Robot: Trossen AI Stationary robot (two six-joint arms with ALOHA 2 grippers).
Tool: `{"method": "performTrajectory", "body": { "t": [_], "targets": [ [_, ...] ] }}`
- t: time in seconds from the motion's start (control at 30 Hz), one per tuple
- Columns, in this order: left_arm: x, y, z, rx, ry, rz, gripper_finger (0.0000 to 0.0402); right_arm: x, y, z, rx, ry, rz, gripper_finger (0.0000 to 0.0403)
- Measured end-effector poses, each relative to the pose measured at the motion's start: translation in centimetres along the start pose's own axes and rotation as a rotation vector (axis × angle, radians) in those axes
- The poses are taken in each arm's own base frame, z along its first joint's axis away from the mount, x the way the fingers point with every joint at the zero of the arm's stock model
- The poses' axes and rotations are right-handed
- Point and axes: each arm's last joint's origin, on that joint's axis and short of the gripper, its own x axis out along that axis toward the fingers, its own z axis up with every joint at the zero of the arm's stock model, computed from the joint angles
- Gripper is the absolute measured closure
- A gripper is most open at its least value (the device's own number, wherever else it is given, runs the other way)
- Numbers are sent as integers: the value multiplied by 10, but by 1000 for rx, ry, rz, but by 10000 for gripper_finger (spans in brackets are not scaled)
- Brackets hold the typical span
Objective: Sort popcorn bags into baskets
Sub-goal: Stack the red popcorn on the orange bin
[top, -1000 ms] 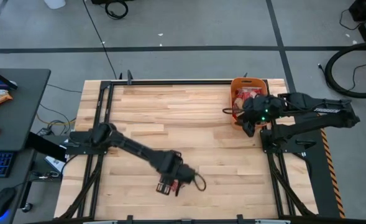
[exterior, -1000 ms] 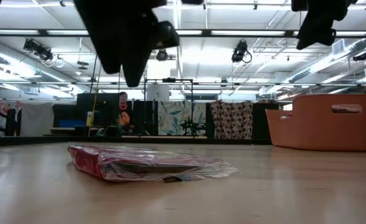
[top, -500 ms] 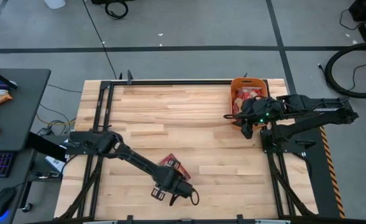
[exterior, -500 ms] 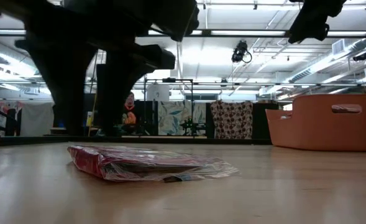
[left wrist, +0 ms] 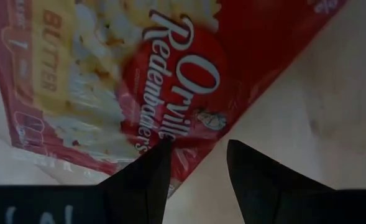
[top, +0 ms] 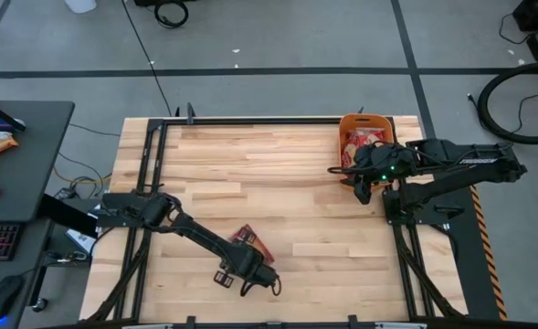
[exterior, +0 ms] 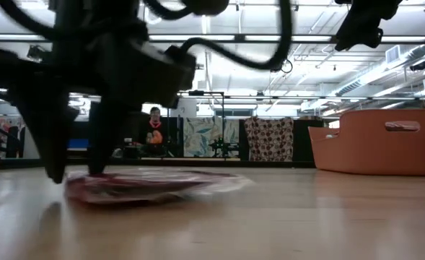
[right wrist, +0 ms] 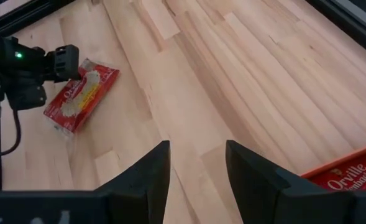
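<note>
One "Orville Redenbacher's" butter popcorn bag [left wrist: 170,81] under spread left hand [left wrist: 198,165]; right hand [right wrist: 198,168] spread too.

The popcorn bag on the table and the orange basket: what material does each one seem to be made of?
The popcorn bag looks like printed paper in a thin clear plastic wrap: it is glossy, with a transparent crinkled edge beyond the red print. The orange basket seems to be moulded plastic with a smooth matte finish, one even colour and a handle cut-out in its wall. The table appears to be light wood strips joined together.

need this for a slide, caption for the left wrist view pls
Left gripper, fingers open, poised at the corner of a red popcorn bag lying flat on the wooden table.
</note>
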Motion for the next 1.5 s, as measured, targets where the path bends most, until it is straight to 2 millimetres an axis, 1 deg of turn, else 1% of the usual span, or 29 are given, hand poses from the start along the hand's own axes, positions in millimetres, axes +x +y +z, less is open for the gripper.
{"method": "performTrajectory", "body": {
  "t": [0.23,0.33,0.47,0.7,0.77,0.9,1.0,1.2,1.33,1.5],
  "targets": [
    [5,-1,-1,38,2,23,242,0,0,0,14,-3,1,243],
    [7,0,-2,21,3,29,251,0,0,0,14,-4,1,243],
    [7,0,-2,-18,2,32,289,0,0,0,17,-4,1,243],
    [6,-1,-2,-112,1,-16,383,0,0,1,18,-8,2,243],
    [2,0,0,-145,-12,-36,394,0,0,1,11,-8,2,244],
    [-9,4,1,-208,-56,-63,395,0,0,1,-19,-11,3,245],
    [-24,11,-5,-276,-92,-91,397,0,1,2,-54,-20,11,245],
    [-57,34,-22,-408,-184,-126,399,0,3,3,-143,-24,53,245],
    [-78,51,-36,-455,-252,-143,400,0,3,5,-124,-46,44,245],
    [-97,77,-52,-544,-334,-145,400,0,5,8,-89,-74,63,245]
  ]
}}
